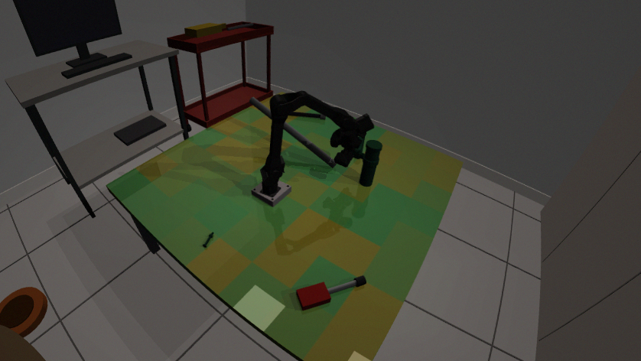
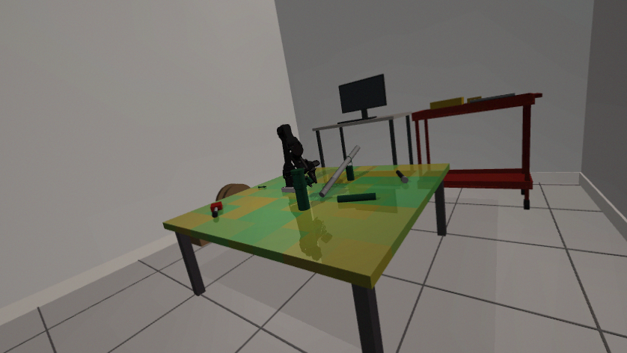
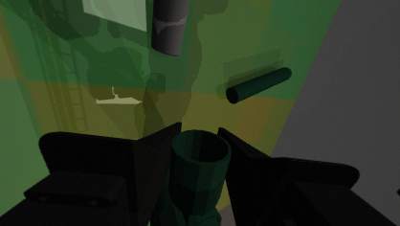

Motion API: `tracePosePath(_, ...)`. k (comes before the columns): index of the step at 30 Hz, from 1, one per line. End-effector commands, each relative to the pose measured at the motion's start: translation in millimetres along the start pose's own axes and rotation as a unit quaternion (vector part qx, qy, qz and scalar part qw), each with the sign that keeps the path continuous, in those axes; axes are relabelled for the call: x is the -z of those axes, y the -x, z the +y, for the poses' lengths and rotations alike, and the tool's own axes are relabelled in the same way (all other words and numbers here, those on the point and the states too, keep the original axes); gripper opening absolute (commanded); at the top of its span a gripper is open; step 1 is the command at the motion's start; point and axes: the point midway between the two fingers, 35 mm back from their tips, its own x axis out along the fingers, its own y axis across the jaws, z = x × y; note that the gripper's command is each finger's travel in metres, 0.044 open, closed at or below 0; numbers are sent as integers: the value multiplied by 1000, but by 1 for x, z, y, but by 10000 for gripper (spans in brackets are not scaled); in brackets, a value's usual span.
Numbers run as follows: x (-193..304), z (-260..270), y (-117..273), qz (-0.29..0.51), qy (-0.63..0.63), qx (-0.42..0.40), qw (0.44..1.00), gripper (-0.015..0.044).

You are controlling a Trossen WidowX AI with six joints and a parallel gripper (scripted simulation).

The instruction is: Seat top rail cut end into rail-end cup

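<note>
With the rail-end cup (image 3: 198, 184) pinched in the claw (image 1: 349, 150) (image 3: 199, 128), alignment seems in hand; its mouth should next be turned toward the rail's cut end (image 1: 332, 163) (image 2: 323, 193) (image 3: 166, 45).

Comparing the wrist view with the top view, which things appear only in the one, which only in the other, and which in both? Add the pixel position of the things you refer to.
Only wrist: the open mouth of the green rail-end cup (image 3: 197, 189), between the fingers of the gripper, and a green cylinder (image 3: 260, 85) lying on its side.
Only top: the red cart (image 1: 224, 43), the monitor (image 1: 69, 24) and the red block (image 1: 313, 295) with a grey shaft.
Both: the gripper (image 1: 351, 151) (image 3: 199, 128) and the grey rail (image 1: 309, 143) (image 3: 168, 29), its end outside the cup.
</note>
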Motion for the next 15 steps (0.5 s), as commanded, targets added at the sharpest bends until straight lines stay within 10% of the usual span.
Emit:
tracePosePath(1, 0, 0, 0, 0, 0, 0, 1000, 131)
tracePosePath(15, -29, -16, 25, 2, -3, 0, 1000, 440)
